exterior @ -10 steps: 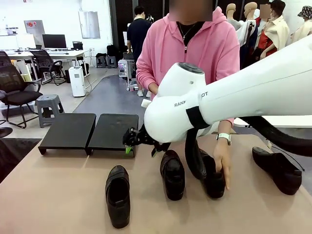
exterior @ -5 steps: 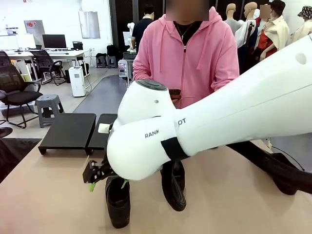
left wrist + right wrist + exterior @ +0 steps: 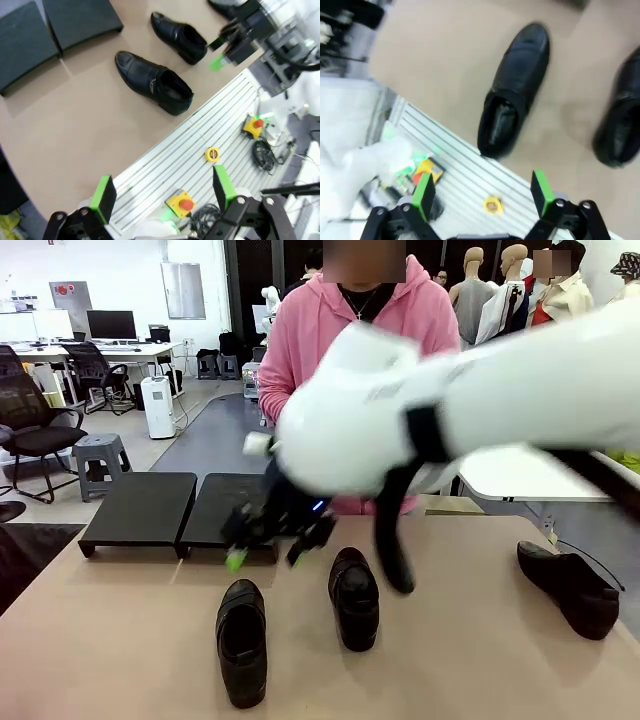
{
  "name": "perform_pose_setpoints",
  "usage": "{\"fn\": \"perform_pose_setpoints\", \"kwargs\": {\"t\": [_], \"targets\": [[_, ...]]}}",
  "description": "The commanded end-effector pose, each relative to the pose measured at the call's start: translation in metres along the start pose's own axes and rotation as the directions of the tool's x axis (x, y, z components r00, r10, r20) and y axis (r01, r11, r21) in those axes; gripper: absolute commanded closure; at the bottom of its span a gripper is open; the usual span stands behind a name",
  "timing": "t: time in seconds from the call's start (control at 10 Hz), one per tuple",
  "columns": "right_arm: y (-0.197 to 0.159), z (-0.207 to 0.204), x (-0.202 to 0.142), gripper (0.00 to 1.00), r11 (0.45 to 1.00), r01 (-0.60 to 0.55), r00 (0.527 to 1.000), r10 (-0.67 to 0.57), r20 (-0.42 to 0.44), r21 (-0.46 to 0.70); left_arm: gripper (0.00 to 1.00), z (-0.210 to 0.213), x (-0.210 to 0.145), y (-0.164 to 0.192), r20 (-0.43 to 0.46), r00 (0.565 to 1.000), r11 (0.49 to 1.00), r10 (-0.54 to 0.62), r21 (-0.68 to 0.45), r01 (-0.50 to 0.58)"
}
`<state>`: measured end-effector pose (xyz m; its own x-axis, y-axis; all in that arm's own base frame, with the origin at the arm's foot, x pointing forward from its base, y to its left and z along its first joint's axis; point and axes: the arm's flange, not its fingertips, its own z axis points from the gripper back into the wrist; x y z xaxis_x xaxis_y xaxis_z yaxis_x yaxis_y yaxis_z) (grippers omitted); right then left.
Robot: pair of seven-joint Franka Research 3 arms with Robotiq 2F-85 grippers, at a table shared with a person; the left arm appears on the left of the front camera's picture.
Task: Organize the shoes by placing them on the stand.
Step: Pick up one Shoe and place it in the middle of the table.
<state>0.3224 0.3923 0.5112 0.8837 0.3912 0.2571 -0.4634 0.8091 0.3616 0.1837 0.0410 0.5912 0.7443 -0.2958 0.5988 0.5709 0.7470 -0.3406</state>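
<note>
right hand (image 3: 265, 552): was wide open, empty, above counter (image 3: 110, 640)
left hand (image 3: 162, 190): was wide open, empty
shoes (image 3: 242, 640): three sat on counter, nearer than stand (image 3: 140, 508)

I note a tan tabletop (image 3: 120, 640) as the working surface. At its far side stands a person in a pink hoodie (image 3: 310, 315). Behind, on the left, I see a black office chair (image 3: 30, 420), a grey stool (image 3: 100, 462), a white floor appliance (image 3: 158, 406) and a desk (image 3: 90, 350) carrying a dark monitor (image 3: 111, 324). A white table (image 3: 520, 475) stands at the right. Along the tabletop's near edge I record a pale slatted panel (image 3: 175, 160) bearing a yellow box with a red button (image 3: 181, 202), a second yellow box (image 3: 253, 125), a yellow tape measure (image 3: 212, 154) between them, and black cables (image 3: 261, 152) just beside the second box.
</note>
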Motion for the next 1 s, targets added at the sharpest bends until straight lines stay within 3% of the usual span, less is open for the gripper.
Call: {"fn": "perform_pose_setpoints", "kwargs": {"t": [0.0, 0.2, 0.4, 0.5, 0.7, 0.9], "targets": [[-0.088, 0.094, -0.021, 0.0, 0.999, 0.051, 0.996, -0.05, -0.077, 0.014, 0.0, 0.002, -0.001, 0.001, 0.004, 1.0, 1.0, -0.013, -0.02, 0.013], [-0.196, 0.165, -0.055, 0.0, 0.975, 0.161, 0.985, -0.149, -0.084, 0.154, 0.0, 0.002, -0.001, 0.001, 0.004, 1.0, 1.0, -0.013, -0.02, 0.013], [-0.282, 0.216, -0.099, 0.0, 0.931, 0.261, 0.965, -0.261, -0.035, 0.256, 0.0, 0.002, -0.001, 0.001, 0.004, 1.0, 1.0, -0.013, -0.02, 0.013], [-0.33, 0.232, -0.119, 0.0, 0.889, 0.282, 0.958, -0.282, -0.053, 0.361, 0.0, 0.002, -0.001, 0.001, 0.004, 1.0, 1.0, -0.013, -0.02, 0.013], [-0.406, 0.235, -0.145, 0.0, 0.825, 0.293, 0.931, -0.361, 0.052, 0.482, 0.0, 0.002, -0.001, 0.001, 0.004, 1.0, 1.0, -0.013, -0.02, 0.013], [-0.441, 0.228, -0.168, 0.0, 0.817, 0.25, 0.914, -0.376, 0.152, 0.519, 0.0, 0.002, -0.001, 0.001, 0.004, 1.0, 1.0, -0.013, -0.02, 0.013]]}}
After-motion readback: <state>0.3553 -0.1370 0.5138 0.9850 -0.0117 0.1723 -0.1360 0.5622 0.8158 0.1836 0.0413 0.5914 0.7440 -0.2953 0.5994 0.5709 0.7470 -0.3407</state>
